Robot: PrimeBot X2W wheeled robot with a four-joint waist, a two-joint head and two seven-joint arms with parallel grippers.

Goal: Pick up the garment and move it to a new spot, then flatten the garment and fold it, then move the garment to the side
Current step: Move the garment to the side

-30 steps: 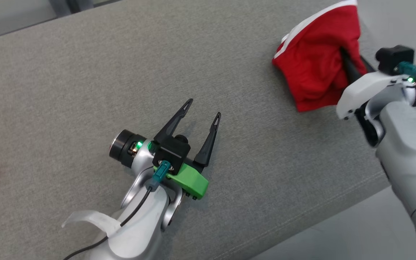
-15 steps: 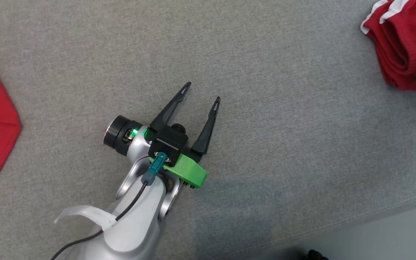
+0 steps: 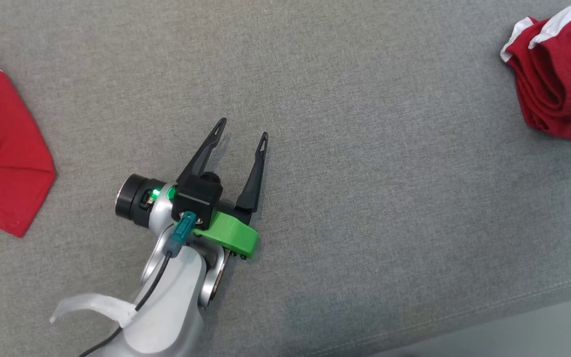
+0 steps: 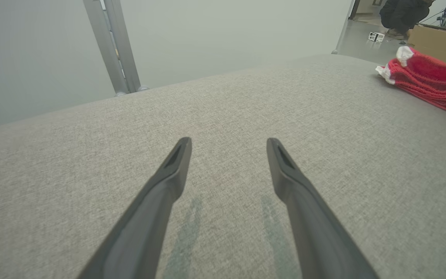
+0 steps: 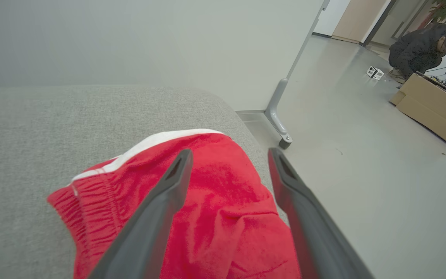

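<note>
We judge the task nearly finished: the red garment (image 3: 550, 94) lies in bunched folds, white trim showing, at the right end of the grey cushion (image 3: 365, 163), already set aside; little seems left beyond drawing the arm clear; our right gripper (image 5: 229, 152) hangs just over it with fingers spread, pinching nothing; our left gripper (image 3: 244, 128) is likewise spread and empty over bare cushion, well apart from the garment; another red cloth (image 3: 3, 163) lies at the left edge.
</note>
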